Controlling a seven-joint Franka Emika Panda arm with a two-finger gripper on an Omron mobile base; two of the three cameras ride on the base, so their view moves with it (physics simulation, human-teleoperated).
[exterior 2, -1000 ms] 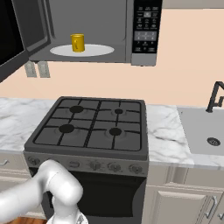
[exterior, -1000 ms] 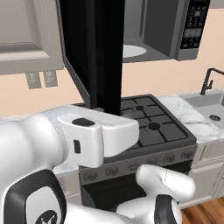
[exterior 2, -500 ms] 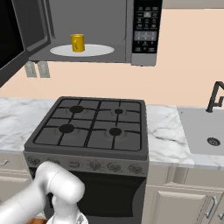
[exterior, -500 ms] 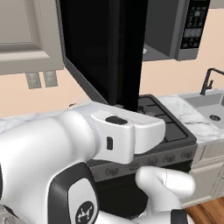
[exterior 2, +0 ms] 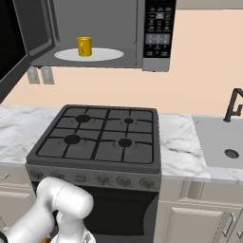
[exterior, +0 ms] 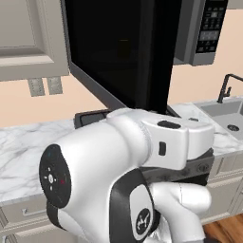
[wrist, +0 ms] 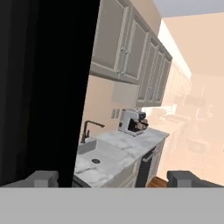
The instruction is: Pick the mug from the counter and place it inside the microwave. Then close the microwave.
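1. Left base view: the white arm (exterior: 128,180) is folded up close to the camera and blocks most of the stovetop. Behind it the microwave door (exterior: 118,52) hangs wide open, a tall black slab, its broad face turned to us, with the button panel (exterior: 209,26) off to the right. The marble counter (exterior: 23,152) runs out to the left.

2. Right base view: there it is, the mug (exterior 2: 84,46), upright on the white turntable (exterior 2: 90,54) inside the microwave (exterior 2: 95,28), towards the left of the plate. That looks like the placing step done; the door (exterior 2: 12,47) is open at the left edge, so closing it is the job in hand, I'd say. Below sits the black gas stovetop (exterior 2: 97,137), and the sink (exterior 2: 223,147) is to the right.

3. Hand view: the gripper (wrist: 111,178) has its two tips standing wide apart at the bottom corners, nothing between them. The dark door face (wrist: 43,87) takes the left half, very close, which suggests the hand is beside the door, already pushing it shut. Beyond are a faucet (wrist: 87,129) and a coffee machine (wrist: 133,121).
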